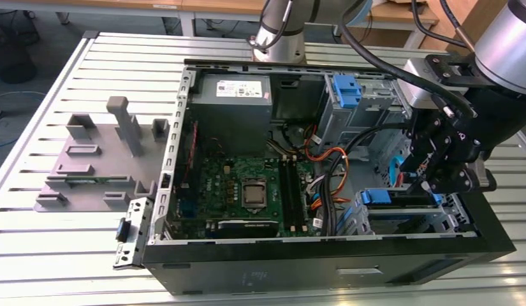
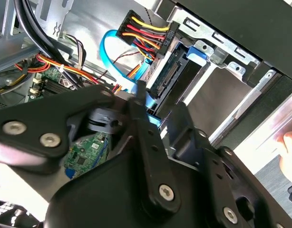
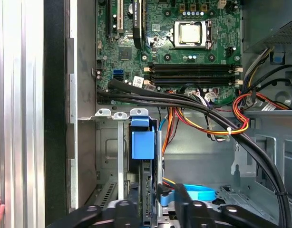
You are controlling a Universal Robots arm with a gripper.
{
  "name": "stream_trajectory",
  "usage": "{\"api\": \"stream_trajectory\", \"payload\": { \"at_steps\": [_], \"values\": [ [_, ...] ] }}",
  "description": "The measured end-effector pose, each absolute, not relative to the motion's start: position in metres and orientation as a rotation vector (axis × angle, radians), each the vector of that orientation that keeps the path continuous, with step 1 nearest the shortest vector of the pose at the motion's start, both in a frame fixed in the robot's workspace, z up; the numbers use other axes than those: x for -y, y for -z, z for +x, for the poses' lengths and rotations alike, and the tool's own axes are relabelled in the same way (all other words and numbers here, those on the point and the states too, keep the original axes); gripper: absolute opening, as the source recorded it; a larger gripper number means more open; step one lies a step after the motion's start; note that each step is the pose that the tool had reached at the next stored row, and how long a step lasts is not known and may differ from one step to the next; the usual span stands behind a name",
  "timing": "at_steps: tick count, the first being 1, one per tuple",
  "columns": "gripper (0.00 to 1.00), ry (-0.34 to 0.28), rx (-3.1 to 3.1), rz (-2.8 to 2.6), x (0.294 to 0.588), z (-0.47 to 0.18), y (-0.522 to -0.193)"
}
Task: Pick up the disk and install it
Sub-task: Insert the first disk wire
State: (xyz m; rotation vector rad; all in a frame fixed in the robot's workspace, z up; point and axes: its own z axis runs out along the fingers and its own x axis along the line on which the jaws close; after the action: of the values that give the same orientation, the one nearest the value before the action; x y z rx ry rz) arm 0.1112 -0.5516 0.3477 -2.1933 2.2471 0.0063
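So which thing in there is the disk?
Find the open computer case, then the metal cage under the end effector. The disk sits there with a blue tab; the other blue bracket is in the farther bay.

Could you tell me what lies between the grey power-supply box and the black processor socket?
In the exterior view, bare green motherboard lies between grey power-supply box and black processor socket.

No text can be read with confidence. The power-supply box (image 1: pixel 234 89) carries a white label with dark print, too small to make out in the exterior view. The circuit board (image 3: pixel 184 42) shows tiny white markings in the first wrist view, not legible. The case front (image 1: pixel 331 274) bears faint marks, possibly lettering, unreadable.
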Motion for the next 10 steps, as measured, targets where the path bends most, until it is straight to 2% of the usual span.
{"api": "stream_trajectory", "payload": {
  "at_steps": [1, 3, 4, 7, 10],
  "values": [
    [0.40, -0.006, -2.247, -2.193, 0.5516, 0.1112, -0.3477],
    [0.28, -0.006, -2.247, -2.193, 0.5516, 0.1112, -0.3477],
    [0.28, -0.006, -2.247, -2.193, 0.5516, 0.1112, -0.3477],
    [0.16, -0.006, -2.247, -2.193, 0.5516, 0.1112, -0.3477],
    [0.16, -0.006, -2.247, -2.193, 0.5516, 0.1112, -0.3477]
  ]
}}
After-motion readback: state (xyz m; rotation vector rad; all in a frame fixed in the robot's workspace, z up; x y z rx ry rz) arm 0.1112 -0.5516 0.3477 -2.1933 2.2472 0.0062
